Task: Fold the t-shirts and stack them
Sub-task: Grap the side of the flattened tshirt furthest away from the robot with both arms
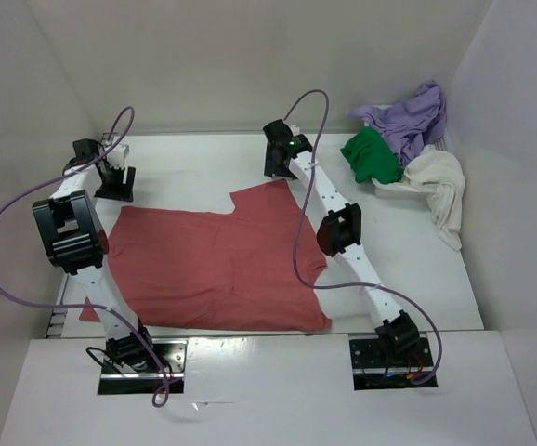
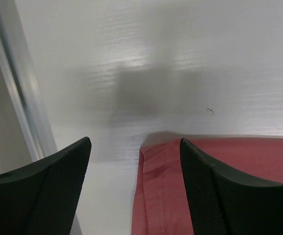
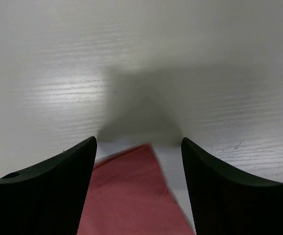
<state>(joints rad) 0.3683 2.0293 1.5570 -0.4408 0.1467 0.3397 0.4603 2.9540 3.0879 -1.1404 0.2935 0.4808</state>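
The left fingers [image 2: 48, 196] are spread wide with nothing pinched between them. They hang just above the bare table [image 2: 180, 58], at the far-left corner of the salmon-red shirt [image 2: 239, 166]. The left arm rises from its base at the near edge, bends at a bulky elbow out by the left wall and reaches away, so the left gripper [image 1: 115, 177] points down near the table's far-left side.

The salmon-red shirt lies spread flat across the middle of the table, between the two arms.

The right arm stretches in a long diagonal from its base to the far middle, the right gripper [image 1: 278, 156] aimed downward. Its fingers [image 3: 48, 191] are parted too and grip nothing; a far corner of the red cloth lies below the gap.

At the far right corner the green shirt [image 1: 373, 156], lavender shirt [image 1: 412, 116] and cream-white shirt [image 1: 440, 186] sit heaped together, well apart from both grippers.
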